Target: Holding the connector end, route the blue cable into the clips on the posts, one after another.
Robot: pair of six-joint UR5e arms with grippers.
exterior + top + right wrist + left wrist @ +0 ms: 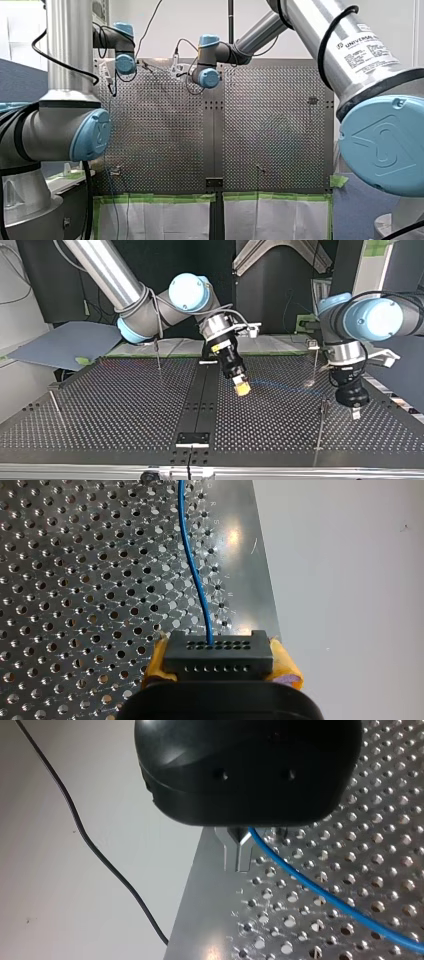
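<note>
My right pincer (241,386) was clamped on the black connector (218,655), its yellow pads (285,667) on either side. From there the blue cable (192,565) ran ahead, high over the perforated desk (75,580), to my left pincer (240,852). I could not tell whether that one gripped it, as the black housing hid the contact. The cable seemed to sit in no clip yet, so I judged the routing barely begun. The next move called for carrying the cable, taut, to the nearest post (320,427) and pressing it into the clip there.
</note>
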